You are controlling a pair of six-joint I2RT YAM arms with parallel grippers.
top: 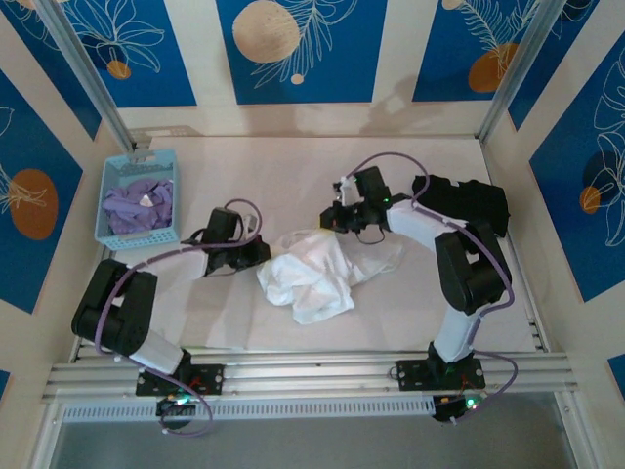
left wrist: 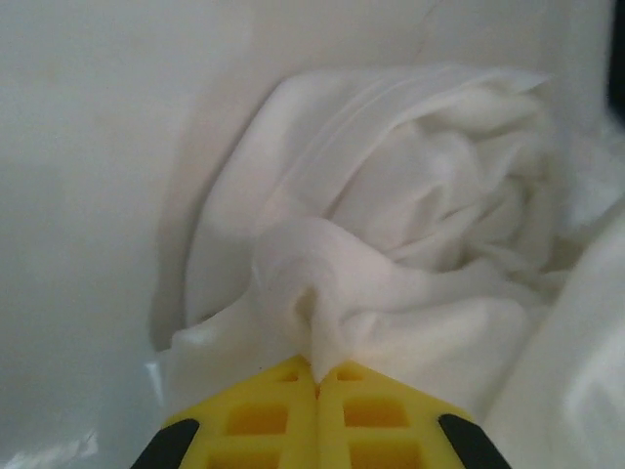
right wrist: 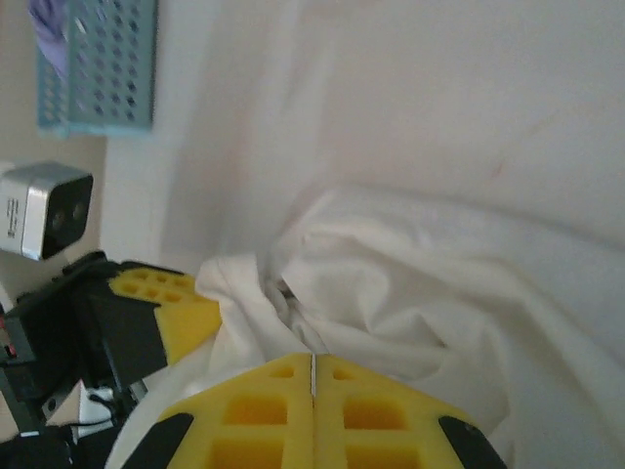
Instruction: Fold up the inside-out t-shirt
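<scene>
The inside-out t-shirt (top: pixel 311 278) lies as a crumpled white heap on the worktop (top: pixel 293 166), roughly midway between the two arms. It is well apart from the blue basket (top: pixel 112 186) that holds a lavender garment (top: pixel 137 203) at the far left, and from the black garment (top: pixel 469 200) at the far right. Judging from how bunched the cloth is, the step in hand is the opening one: taking hold of the shirt so it can be spread flat before any fold is made. No fold is yet visible. The left pincer (left wrist: pixel 315 363) is pressed together on the heap's left side, its yellow fingers (left wrist: pixel 264 410) nipping a small raised ridge of white fabric that puckers right at their tips. The right pincer (right wrist: pixel 312 360) is likewise pressed shut at the heap's far edge. Cloth gathers tight against its tips, so it appears to be pinching a fold there, though the exact bite is partly hidden. The next move likely calls for lifting and drawing the two held points apart, gently enough that neither thin pinch slips, until the body of the shirt opens out on the worktop.
</scene>
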